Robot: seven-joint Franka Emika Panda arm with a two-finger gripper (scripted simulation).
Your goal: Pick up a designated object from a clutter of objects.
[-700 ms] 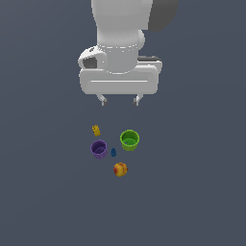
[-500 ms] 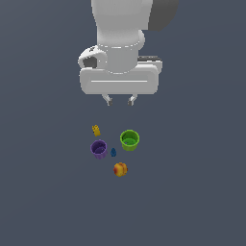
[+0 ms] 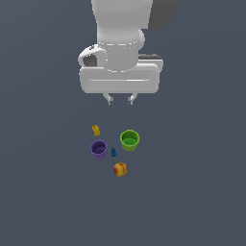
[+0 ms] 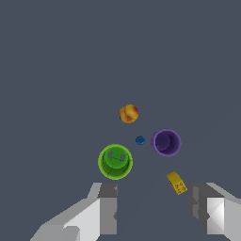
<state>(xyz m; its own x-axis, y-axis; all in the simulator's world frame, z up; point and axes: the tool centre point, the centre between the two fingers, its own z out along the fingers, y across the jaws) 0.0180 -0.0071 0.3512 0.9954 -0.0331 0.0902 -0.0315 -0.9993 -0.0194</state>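
The purple cup point(image 3: 99, 149) stands upright on the grey floor, open side up; it also shows in the wrist view point(image 4: 166, 142). Around it lies the clutter: a green cup point(image 3: 129, 140) point(image 4: 115, 161), a tiny yellow toy brick, a tiny blue piece point(image 3: 113, 152) point(image 4: 140, 140) and an orange-red fruit point(image 3: 120, 169) point(image 4: 128, 114). My gripper point(image 3: 120, 100) point(image 4: 155, 207) hangs well above the group, open and empty, with a gap between its fingers. It touches nothing.
The floor point(image 3: 192, 192) is plain dark grey all round the small group. The blue piece lies between the two cups. The fruit lies apart from them. The arm's white body point(image 3: 120, 48) fills the upper middle of the exterior view.
In the exterior view the two fingertips stand closer together than 0.7 s ago. The hand has turned slightly. The objects have not moved.
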